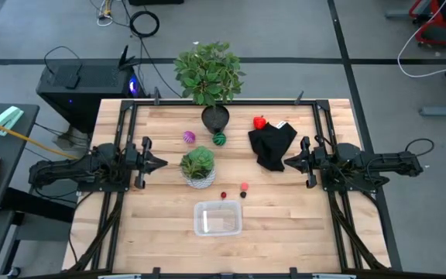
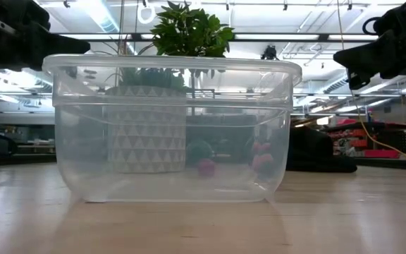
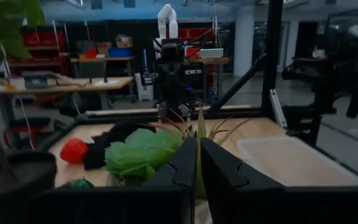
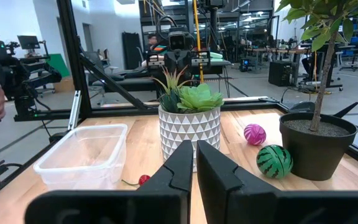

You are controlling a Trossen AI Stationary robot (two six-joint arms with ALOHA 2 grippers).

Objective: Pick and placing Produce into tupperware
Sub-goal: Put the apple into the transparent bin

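**Empty tub, fruit still on the table**

The clear plastic tub (image 1: 217, 218) sits at the near edge of the wooden table (image 1: 300, 225). Nothing is inside it. Everything else is told from this tub.

Just behind the tub lie three tiny pieces: a dark-red one (image 1: 224, 195), a dark one (image 1: 242, 194) and a pink-red one (image 1: 244, 186). They are close together but not touching the tub.

A bit farther back, and a little to the left, stands a small succulent in a white patterned pot (image 1: 198, 168). Behind that pot lie a purple ball (image 1: 189, 138) and a green striped ball (image 1: 219, 139), side by side. A tall leafy plant in a black pot (image 1: 214, 118) stands just past them.

Back and to the right of the tub lies a black cloth (image 1: 272, 147). A red fruit (image 1: 260, 122) rests at its far edge.

The left gripper (image 1: 163, 163) hangs to the left of the white pot. Its jaws are together and hold nothing. The right gripper (image 1: 288, 162) hangs just beside the black cloth, on the right. Its jaws are together too, with nothing in them.
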